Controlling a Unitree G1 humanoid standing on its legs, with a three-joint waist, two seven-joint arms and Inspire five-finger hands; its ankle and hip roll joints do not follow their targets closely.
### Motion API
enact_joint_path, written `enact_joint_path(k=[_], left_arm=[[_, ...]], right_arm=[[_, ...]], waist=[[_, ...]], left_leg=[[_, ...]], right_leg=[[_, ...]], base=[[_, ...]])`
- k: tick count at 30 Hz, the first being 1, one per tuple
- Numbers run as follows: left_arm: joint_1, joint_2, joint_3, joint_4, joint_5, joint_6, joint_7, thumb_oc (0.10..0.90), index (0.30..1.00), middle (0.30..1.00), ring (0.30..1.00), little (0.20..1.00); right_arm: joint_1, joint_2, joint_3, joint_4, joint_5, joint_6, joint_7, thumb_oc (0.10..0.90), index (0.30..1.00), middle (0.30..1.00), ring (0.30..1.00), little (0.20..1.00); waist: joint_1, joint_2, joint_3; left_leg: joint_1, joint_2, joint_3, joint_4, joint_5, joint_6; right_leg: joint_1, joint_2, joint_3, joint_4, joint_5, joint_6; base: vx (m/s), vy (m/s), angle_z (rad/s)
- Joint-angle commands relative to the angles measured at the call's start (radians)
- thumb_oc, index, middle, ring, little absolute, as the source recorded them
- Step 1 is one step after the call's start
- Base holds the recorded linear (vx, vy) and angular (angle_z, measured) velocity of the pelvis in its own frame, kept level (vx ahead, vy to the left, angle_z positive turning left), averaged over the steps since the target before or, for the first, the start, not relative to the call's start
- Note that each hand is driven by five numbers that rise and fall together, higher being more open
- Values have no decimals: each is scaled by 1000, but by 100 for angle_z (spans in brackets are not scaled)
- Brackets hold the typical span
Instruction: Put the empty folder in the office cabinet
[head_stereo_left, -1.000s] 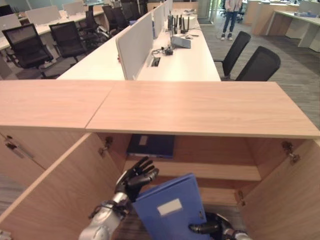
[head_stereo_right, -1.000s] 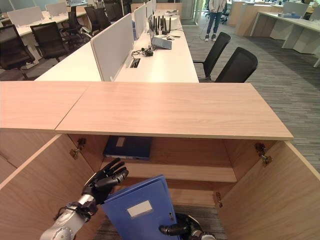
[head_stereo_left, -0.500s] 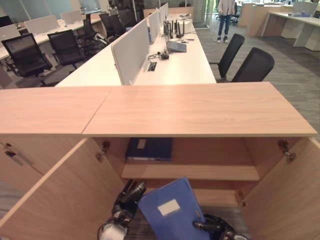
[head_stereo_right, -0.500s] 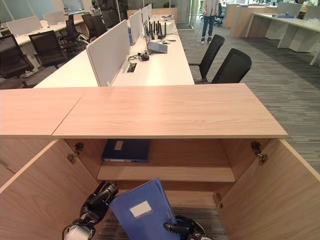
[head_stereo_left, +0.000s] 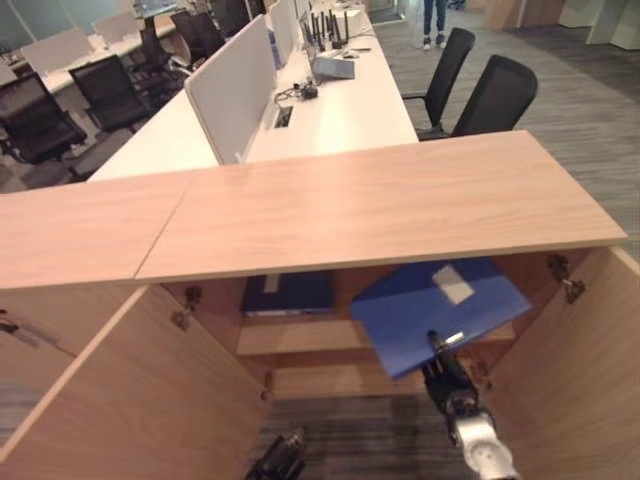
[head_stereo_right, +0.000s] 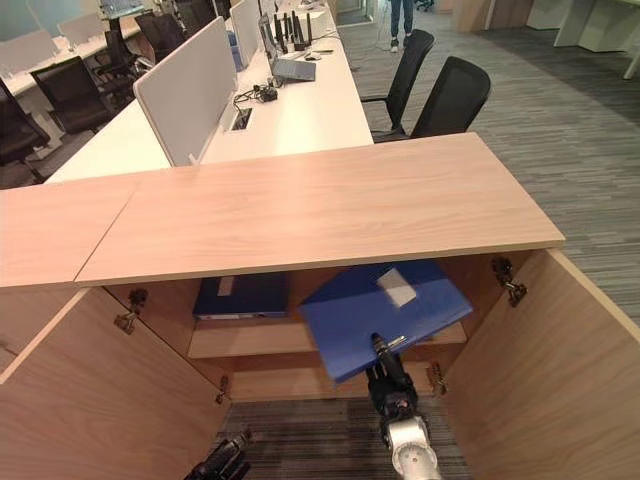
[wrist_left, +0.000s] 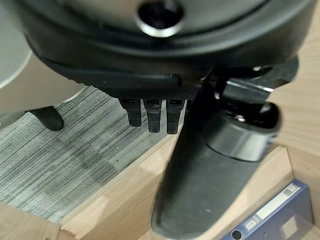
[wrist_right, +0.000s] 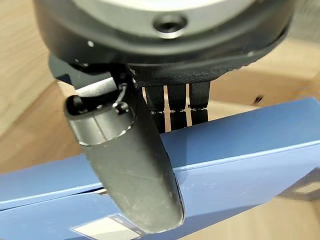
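Blue folder (head_stereo_right: 385, 305) pinched flat by the raised right hand (head_stereo_right: 388, 378).

The left hand (wrist_left: 165, 60) hangs over grey striped carpet (wrist_left: 65, 160), its dark bulk along one edge of the view. Its short black fingers (wrist_left: 153, 114) point straight out in a row, holding nothing, and the thick black thumb (wrist_left: 200, 185) juts out beside them. Past the thumb runs a pale wooden cabinet panel (wrist_left: 115, 200), edged against the carpet. A dark blue binder (wrist_left: 275, 217) with a white spine label and a round finger hole lies on the wood beyond the thumb.
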Motion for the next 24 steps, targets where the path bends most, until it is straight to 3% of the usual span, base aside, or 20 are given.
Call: enact_joint_path(k=[1,6,10,12,14,17,18,21,24], left_arm=[[88,-39,-46,10,3,69,-12,800,900,900,900,900],[84,-49,-33,24,8,71,-17,800,900,900,900,900],[78,-42,-35,10,11,61,-17,800,900,900,900,900],[81,-45,-42,12,3,58,-18,800,900,900,900,900],[93,-54,-50,21,-4,59,-22,800,900,900,900,900],[122,-70,-58,39,-23,65,-44,800,900,900,900,900],[125,-72,-56,44,-26,65,-52,800,900,900,900,900],[123,-76,-45,92,17,63,-74,800,900,900,900,900],[118,-69,-52,120,35,67,-92,800,900,900,900,900]], right_arm=[[-56,19,-20,-65,-15,3,32,400,300,300,300,300],[-30,22,-32,-18,-30,31,39,400,300,300,300,300],[-23,25,-23,-14,-38,34,44,400,300,300,300,300],[-34,20,-19,-28,-35,27,45,400,300,300,300,300],[-48,16,-18,-52,-35,22,45,400,300,300,300,300],[-84,5,-23,-105,-36,7,54,400,300,300,300,300],[-105,0,-21,-126,-31,-6,57,400,300,300,300,300],[-152,8,-15,-185,-6,-32,75,400,300,300,300,300],[-177,1,19,-222,-8,-28,89,400,300,300,300,300]], waist=[[7,-68,35],[3,-68,29],[5,-82,62],[6,-82,74],[8,-73,73],[23,-47,72],[30,-36,75],[37,-14,57],[39,-16,52]], left_leg=[[37,57,-8,48,-75,-67],[45,61,-5,43,-70,-71],[-33,53,-18,198,-52,-74],[-56,46,2,217,-72,-71],[-82,18,14,196,-96,-56],[-131,-33,-20,108,-59,-56],[-151,-35,-22,76,-20,-53],[-119,-27,-20,-13,1,-48],[-119,-24,-4,-13,-5,-42]], right_leg=[[22,-4,-69,7,-108,-3],[28,5,-71,7,-121,-7],[33,-8,-78,7,-116,-16],[43,-17,-83,7,-126,-10],[48,-37,-87,7,-124,-1],[42,-48,-73,21,-134,11],[26,-47,-75,30,-124,10],[31,-35,-66,22,-125,16],[21,-34,-55,7,-114,19]], base=[[15,-42,10],[4,-28,1],[-26,-43,-6],[31,17,4],[58,99,19],[75,133,25],[-6,87,11],[160,115,-10],[105,90,-38]])
